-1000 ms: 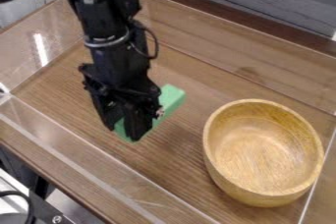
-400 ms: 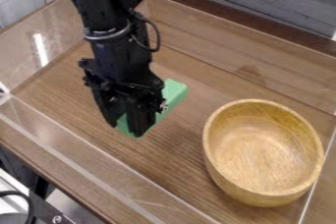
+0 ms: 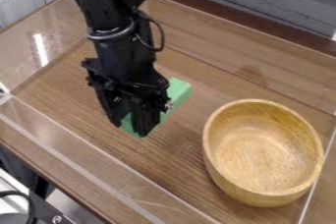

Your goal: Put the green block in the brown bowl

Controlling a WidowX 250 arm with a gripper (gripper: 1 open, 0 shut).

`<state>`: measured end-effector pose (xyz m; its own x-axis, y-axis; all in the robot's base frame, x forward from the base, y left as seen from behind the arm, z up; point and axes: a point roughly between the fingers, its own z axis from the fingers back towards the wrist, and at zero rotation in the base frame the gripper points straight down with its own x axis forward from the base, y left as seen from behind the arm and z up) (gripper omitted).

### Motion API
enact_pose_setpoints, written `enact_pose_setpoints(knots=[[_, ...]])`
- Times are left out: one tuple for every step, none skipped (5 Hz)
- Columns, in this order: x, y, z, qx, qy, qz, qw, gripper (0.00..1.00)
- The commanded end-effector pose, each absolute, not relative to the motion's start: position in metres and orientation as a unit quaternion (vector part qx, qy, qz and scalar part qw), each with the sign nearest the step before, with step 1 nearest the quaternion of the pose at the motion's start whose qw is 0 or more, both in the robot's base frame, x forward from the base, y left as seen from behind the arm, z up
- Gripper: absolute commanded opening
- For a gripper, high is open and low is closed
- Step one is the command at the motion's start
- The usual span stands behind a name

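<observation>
Gripper [image 3: 141,126] looks pinched closed around the green block [image 3: 176,93], over the wood just left of the brown bowl [image 3: 262,152]. Looks like it's got it, but imo skimping on lift could bump that thick rim and knock it loose.

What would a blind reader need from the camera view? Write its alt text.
A black robot hand reaches down over a green block on a wooden table, partly hiding it. A round light-brown wooden bowl stands beside them at the right of the picture, with nothing in it.
</observation>
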<state>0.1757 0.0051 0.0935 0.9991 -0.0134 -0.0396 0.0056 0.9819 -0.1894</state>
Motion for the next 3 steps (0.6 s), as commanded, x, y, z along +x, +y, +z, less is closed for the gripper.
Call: enact_pose_setpoints(knots=[[0.186,-0.009,0.11,-0.093,-0.01,-0.013,0.995,0.0],[0.187,-0.03,0.112,-0.096,-0.009,-0.024,0.995,0.0],[0.19,-0.056,0.115,-0.098,-0.01,-0.039,0.994,0.0]])
